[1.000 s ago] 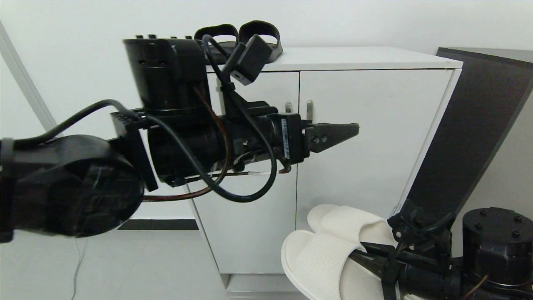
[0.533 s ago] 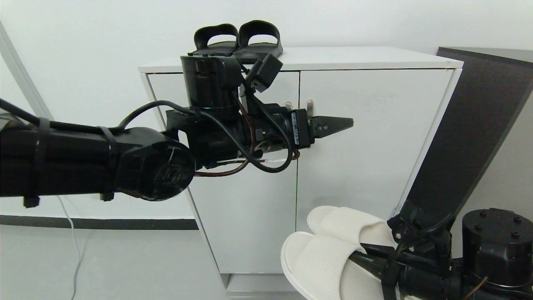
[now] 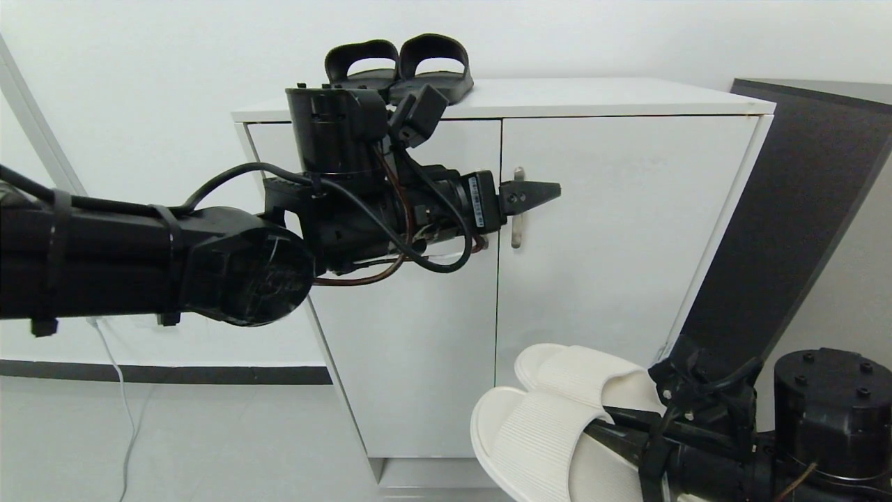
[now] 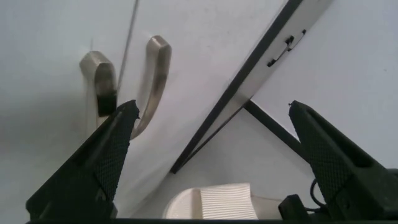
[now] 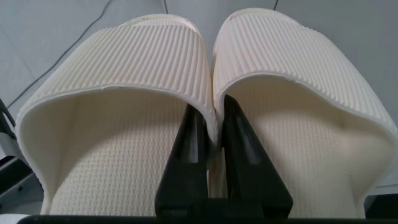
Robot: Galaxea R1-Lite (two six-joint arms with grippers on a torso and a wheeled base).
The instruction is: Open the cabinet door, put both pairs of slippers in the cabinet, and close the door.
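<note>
Left gripper [image 3: 549,191]: over the last second we have brought it in from before the right door to the door handle [image 3: 516,233], so opening can begin. Jaws spread wide, nothing held, contact unclear. Right gripper [image 5: 211,134]: clamped on the white slippers [image 5: 124,93], low before the cabinet [image 3: 627,209]. Black slippers [image 3: 401,63]: on the cabinet top. Doors: shut.

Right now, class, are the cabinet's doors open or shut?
Shut. The left door and right door lie flush, a thin seam between them; the open left claw is at the handles, closed on neither.
</note>
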